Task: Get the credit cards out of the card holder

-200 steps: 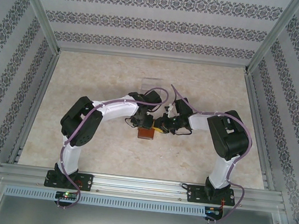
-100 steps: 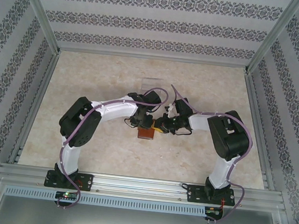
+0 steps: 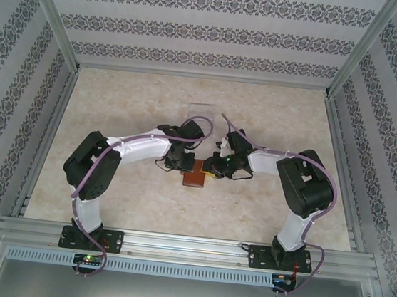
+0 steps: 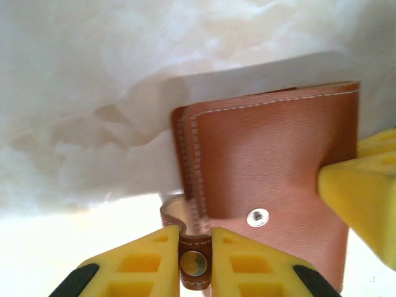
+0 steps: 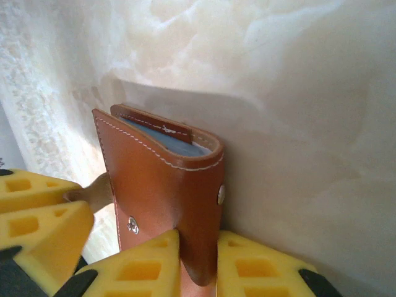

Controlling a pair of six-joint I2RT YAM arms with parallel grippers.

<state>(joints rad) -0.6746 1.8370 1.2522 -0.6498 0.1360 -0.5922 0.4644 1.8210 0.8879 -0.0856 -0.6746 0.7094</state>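
Observation:
The card holder (image 3: 193, 179), a reddish-brown leather wallet, lies folded shut on the table between both grippers. My left gripper (image 4: 195, 250) is closing on its strap tab (image 4: 193, 272), beside the snap, and the wallet body (image 4: 272, 154) lies beyond. My right gripper (image 5: 198, 260) is shut on the holder's folded edge, with the card holder (image 5: 158, 179) lying flat between its fingers. A blue-grey edge (image 5: 167, 141) shows in the top gap; I cannot tell whether it is pocket or card. The credit cards are hidden inside.
A clear rectangular tray (image 3: 206, 111) lies on the marble tabletop just behind the grippers. Aluminium frame rails (image 3: 173, 244) run along the near edge, and patterned walls close in the sides and back. The left finger (image 5: 37, 213) shows yellow in the right wrist view.
The left arm's elbow has swung out to the left and its jaws are closing on the strap tab. The card holder and the right arm have barely moved.

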